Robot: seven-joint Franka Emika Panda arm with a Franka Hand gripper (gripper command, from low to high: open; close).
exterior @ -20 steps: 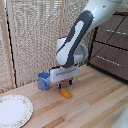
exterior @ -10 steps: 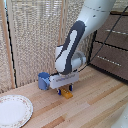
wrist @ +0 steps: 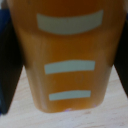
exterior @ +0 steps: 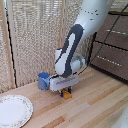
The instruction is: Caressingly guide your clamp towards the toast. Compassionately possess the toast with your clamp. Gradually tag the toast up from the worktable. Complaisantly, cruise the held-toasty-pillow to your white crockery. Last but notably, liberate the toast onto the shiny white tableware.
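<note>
The toast [exterior: 67,94] is a small orange-yellow slab on the wooden worktable [exterior: 95,107], just to the right of the blue cup [exterior: 44,80]. My gripper [exterior: 66,91] has come down over it, its white block right above the slab. In the wrist view the toast [wrist: 67,55] fills the picture, with pale stripes on it. The dark fingers [wrist: 9,60] lie at both of its sides, still closing on it. The toast rests at table level. The white plate [exterior: 14,110] lies far off at the exterior view's lower left. No pink cup shows.
A dark brown drawer cabinet [exterior: 111,45] stands at the exterior view's right. A slatted blind wall [exterior: 35,35] runs behind the table. The arm's body [exterior: 75,45] rises above the cup and toast.
The gripper has sunk a little lower over the toast and the arm has straightened up. The toast, cup and plate have stayed where they were.
</note>
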